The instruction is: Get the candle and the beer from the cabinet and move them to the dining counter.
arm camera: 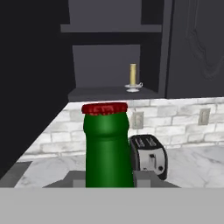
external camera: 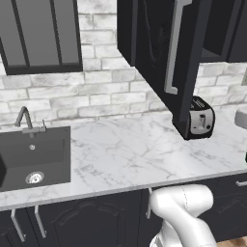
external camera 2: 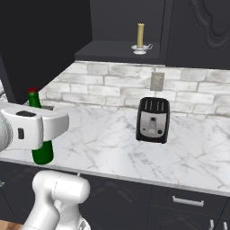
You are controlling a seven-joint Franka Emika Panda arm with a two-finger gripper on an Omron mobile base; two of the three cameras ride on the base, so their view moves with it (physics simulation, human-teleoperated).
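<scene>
A: Beer first. Where is it sitting?
B: The small dark-green glass beer bottle with a red cap [arm camera: 107, 146] is standing upright between the two dark fingertips of the gripper [arm camera: 108, 178]. The claw is closing narrow on the bottle's body and gripping it. In the right base view the same bottle [external camera 2: 41, 150] is showing behind the white arm, its base at the near edge of the white grey-veined marble worktop [external camera 2: 112, 143]; whether it is touching the top I cannot tell.

A: Candle?
B: The thin pale-yellow stick candle in a small round silvery holder [external camera 2: 141, 39] is standing upright on the lower shelf of the tall black wall cabinet [external camera 2: 121, 50], well apart from the bottle. The hand view is showing it too [arm camera: 133, 78].

A: Cabinet door?
B: The carved black panel door with the long grey bar handle [external camera: 174, 48] is hanging open, swung out over the worktop.

A: Anything else around?
B: A black two-slot toaster with a silver front [external camera 2: 153, 119] is sitting on the marble below the cabinet. A black sink with a grey tap [external camera: 34, 157] is lying far off to the left.
</scene>
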